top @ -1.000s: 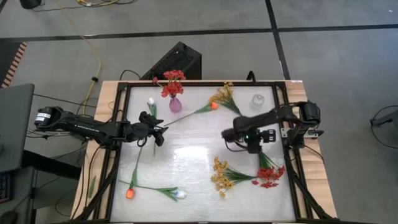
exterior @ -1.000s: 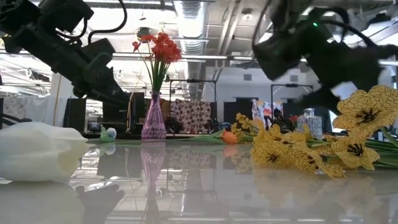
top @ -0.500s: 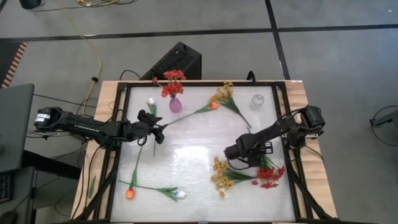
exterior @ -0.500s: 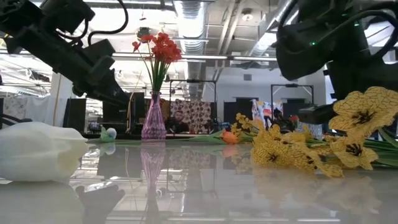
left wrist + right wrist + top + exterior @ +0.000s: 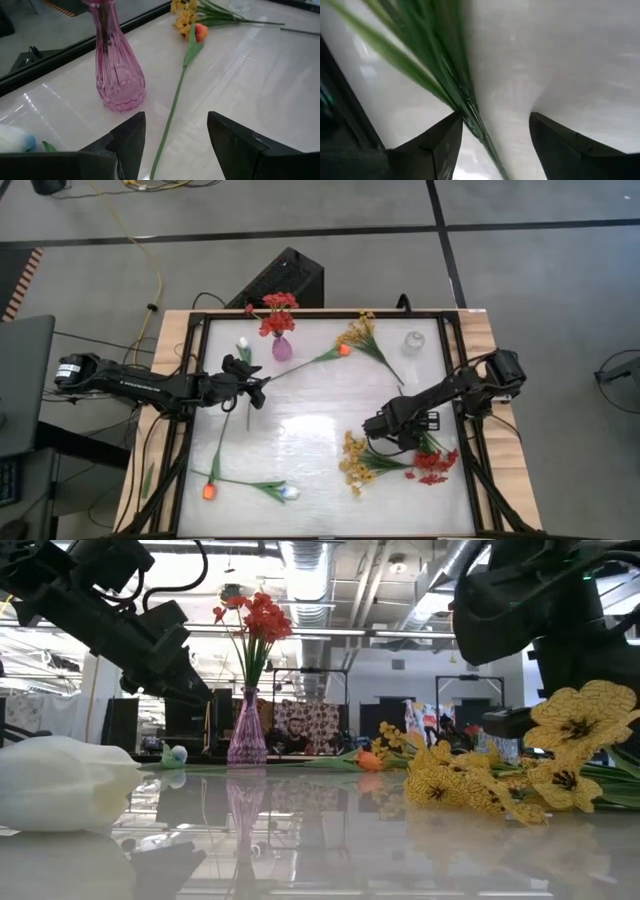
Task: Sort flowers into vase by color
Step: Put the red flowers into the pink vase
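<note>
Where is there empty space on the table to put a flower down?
Bare patch mid-table, between the pink vase, the left tool and the yellow spray. Crowded near the right tool, where yellow and red sprays lie.

Two vases stand on the table [image 5: 300,415]: one pink vase [image 5: 282,348] and one clear vase [image 5: 414,341]. Red blossom sprays come to two — one in the pink vase [image 5: 277,312], one lying near the right edge [image 5: 432,463]. Yellow blossom sprays also come to two — one at the far side [image 5: 360,333], one at the near right [image 5: 358,463]. Orange tulips: two, one beside the pink vase [image 5: 343,350] and one at the near left [image 5: 209,491]. White tulips: two [image 5: 242,343] [image 5: 290,493]. Two robot arms reach over the table.
</note>
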